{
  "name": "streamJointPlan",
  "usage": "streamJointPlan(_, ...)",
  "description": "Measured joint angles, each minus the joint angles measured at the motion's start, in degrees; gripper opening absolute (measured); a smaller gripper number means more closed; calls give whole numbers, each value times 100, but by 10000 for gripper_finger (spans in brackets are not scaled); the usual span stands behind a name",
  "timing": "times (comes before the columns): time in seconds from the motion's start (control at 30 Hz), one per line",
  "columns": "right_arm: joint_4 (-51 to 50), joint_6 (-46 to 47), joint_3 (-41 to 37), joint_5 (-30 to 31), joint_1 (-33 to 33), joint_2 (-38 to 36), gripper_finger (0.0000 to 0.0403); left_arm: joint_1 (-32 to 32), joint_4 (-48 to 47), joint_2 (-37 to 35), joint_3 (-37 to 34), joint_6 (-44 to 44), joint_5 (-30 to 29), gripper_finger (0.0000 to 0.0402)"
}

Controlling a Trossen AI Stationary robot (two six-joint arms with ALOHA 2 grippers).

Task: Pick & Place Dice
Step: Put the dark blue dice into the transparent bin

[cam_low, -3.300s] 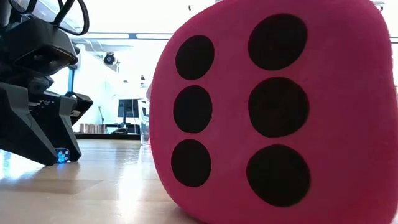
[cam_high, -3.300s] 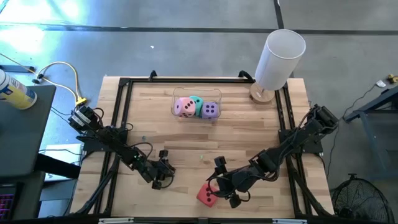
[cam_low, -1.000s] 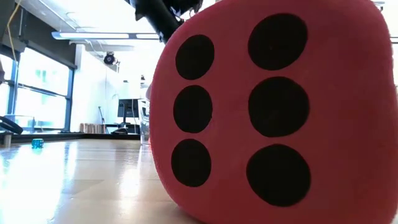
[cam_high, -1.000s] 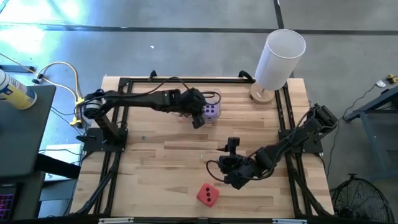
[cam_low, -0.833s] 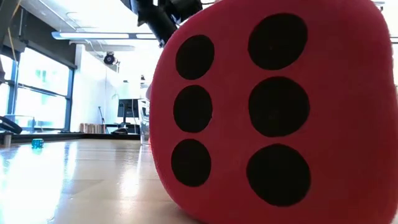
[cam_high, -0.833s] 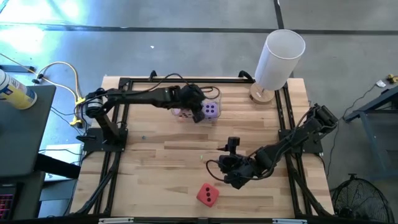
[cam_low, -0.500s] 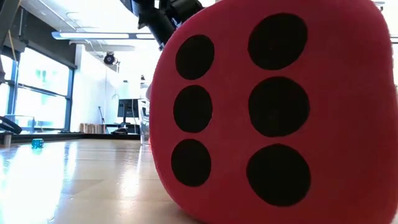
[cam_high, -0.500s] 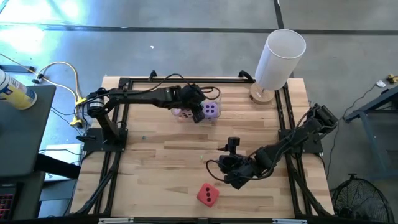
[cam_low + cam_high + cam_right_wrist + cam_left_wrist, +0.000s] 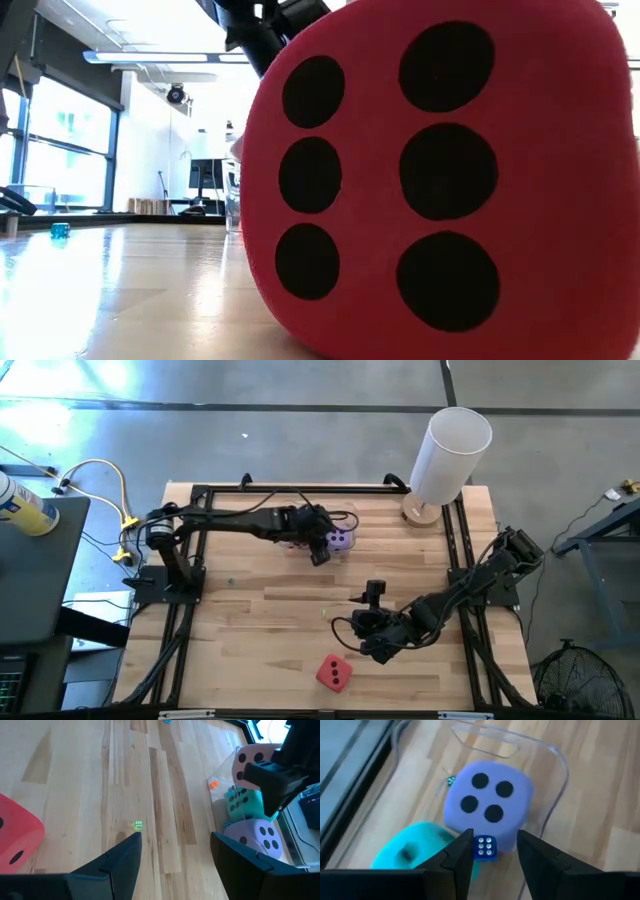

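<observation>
1. High view gives you the left tool (image 9: 318,550) reaching across the far side of the tabletop (image 9: 270,615), hanging over the clear container (image 9: 345,516) near the far edge.
2. Your left wrist view looks down between that tool's fingers (image 9: 461,856), which stand apart with a gap between them; a tiny blue die (image 9: 484,848) sits in that gap, and you cannot tell from here whether the fingers touch it.
3. Just past the tiny die you see the purple die (image 9: 488,803) with four pips up, and the teal die (image 9: 412,850) touching it, both inside the container's clear wall.
4. Your right wrist view shows the pink die (image 9: 252,757) in the same container, beside the teal and purple ones, partly hidden behind the left arm.
5. You find the red die (image 9: 334,672) alone on the near part of the tabletop, well apart from the container; in the low view it fills most of the picture, six pips facing the camera.
6. Your right tool (image 9: 371,598) waits high over the middle of the tabletop, its fingers (image 9: 118,861) spread and empty.
7. A tiny yellow-green die (image 9: 137,825) lies on the wood ahead of the right tool, touching nothing.
8. A tall white cylinder (image 9: 450,452) stands at the far right corner.
</observation>
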Motion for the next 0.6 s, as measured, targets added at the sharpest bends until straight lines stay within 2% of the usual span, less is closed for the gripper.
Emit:
streamJointPlan(0.17, -10, 0, 0, -4, 0, 2, 228, -12, -90, 74, -11, 517, -32, 144)
streamJointPlan(0.6, -22, 0, -2, -9, 0, 2, 228, -37, 61, -42, -9, 626, -153, 144)
